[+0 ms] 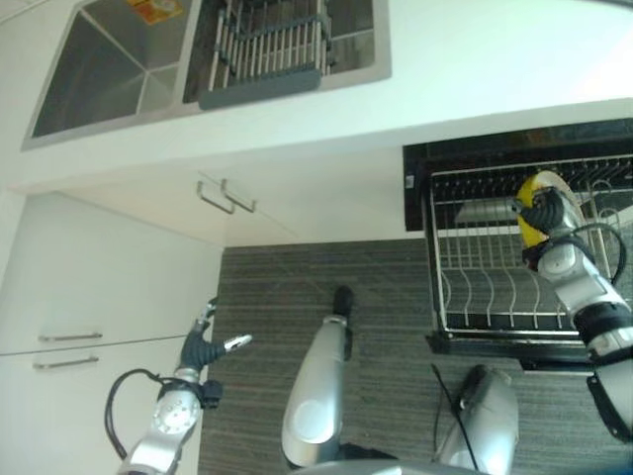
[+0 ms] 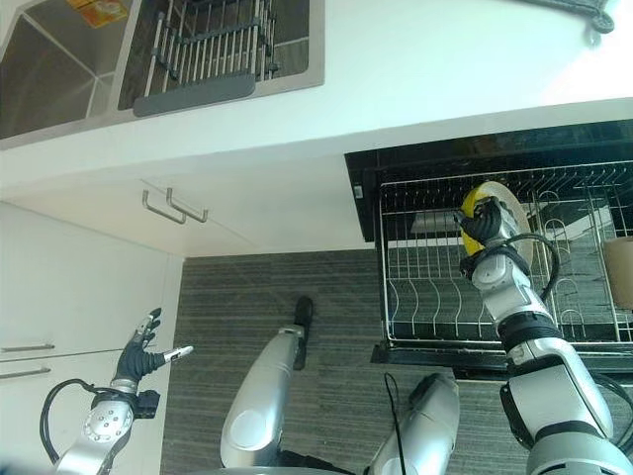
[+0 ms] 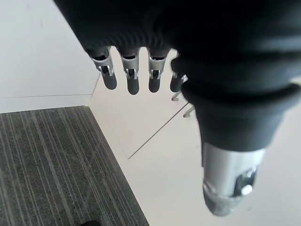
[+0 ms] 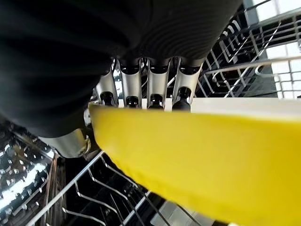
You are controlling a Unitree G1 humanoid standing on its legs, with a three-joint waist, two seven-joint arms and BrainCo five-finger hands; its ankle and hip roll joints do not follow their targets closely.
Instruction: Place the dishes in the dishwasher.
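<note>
1. Right hand (image 2: pixel 485 226) is closed on a yellow plate (image 1: pixel 534 206), with the fingers (image 4: pixel 132 89) over one face and the thumb on the other side, as the right wrist view shows. The plate stands on edge, above the pulled-out dishwasher rack (image 2: pixel 435 287).

2. Left hand (image 1: pixel 203 343) hangs low beside the white cabinet fronts (image 1: pixel 109 287), well apart from the dishwasher. Its fingers are straight and spread, and it holds nothing.

3. Step in hand, as a judgement: the plate is being lowered into the rack. The plate is held over the rear part of the rack, near the upright wire tines (image 2: pixel 425 295). Whether its lower rim already sits between tines cannot be told from these views.

4. The next move calls for the following:
   - Keep the plate upright and line its rim up with a gap between two tines.
   - Lower it until the wire carries the rim.
   - Only then relax the fingers and draw the hand clear without tipping the plate.

5. Risk, as a judgement: a rim set on top of a tine instead of between two may let the plate fall flat on release.

6. A drying rack (image 1: pixel 267 49) sits in the sink (image 1: pixel 119 69) of the bench (image 1: pixel 475 59). It holds no dishes.
</note>
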